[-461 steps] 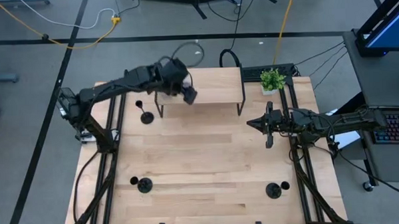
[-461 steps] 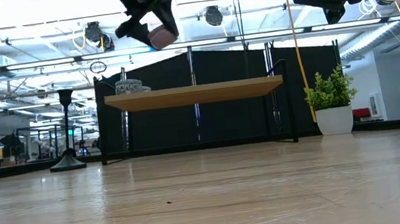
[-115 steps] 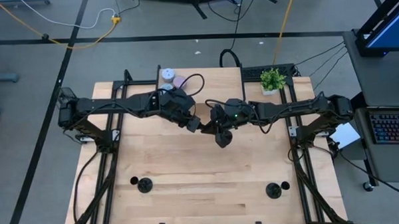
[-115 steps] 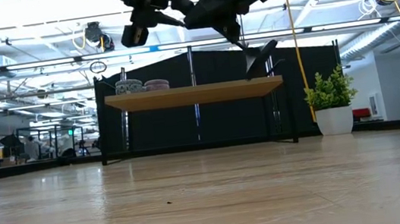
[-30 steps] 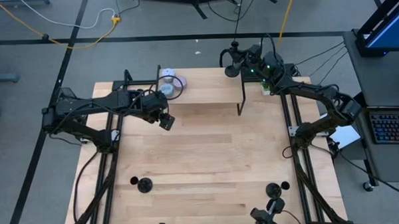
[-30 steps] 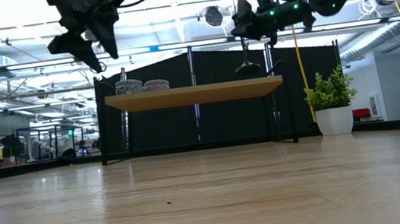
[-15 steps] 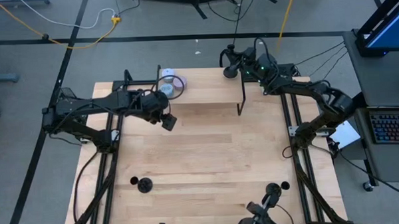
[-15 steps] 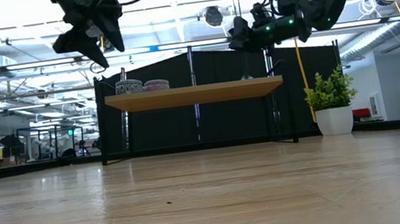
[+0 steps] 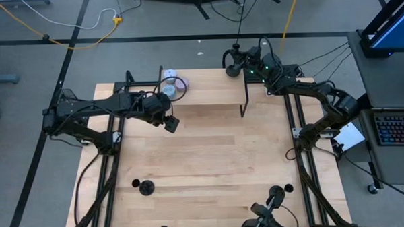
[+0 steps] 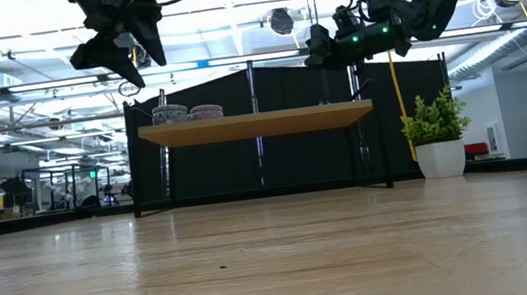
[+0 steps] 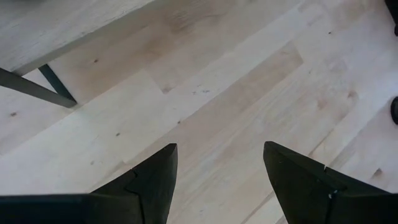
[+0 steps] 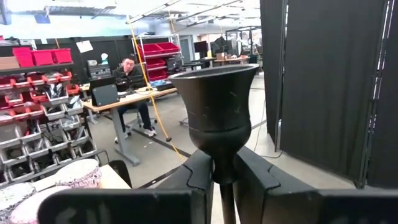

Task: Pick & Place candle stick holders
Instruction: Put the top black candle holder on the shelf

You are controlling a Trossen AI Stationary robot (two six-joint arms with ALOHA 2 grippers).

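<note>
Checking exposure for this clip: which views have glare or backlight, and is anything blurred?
Low view: bright ceiling lights backlight the left gripper and right gripper into silhouettes. Right wrist view: the candle stick holder is sharp; the person behind is softer. High view: even light, soft shadows on the table.

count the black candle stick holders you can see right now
3: one held by the right gripper over the shelf's right end, one near the table's front left, one front right.
</note>
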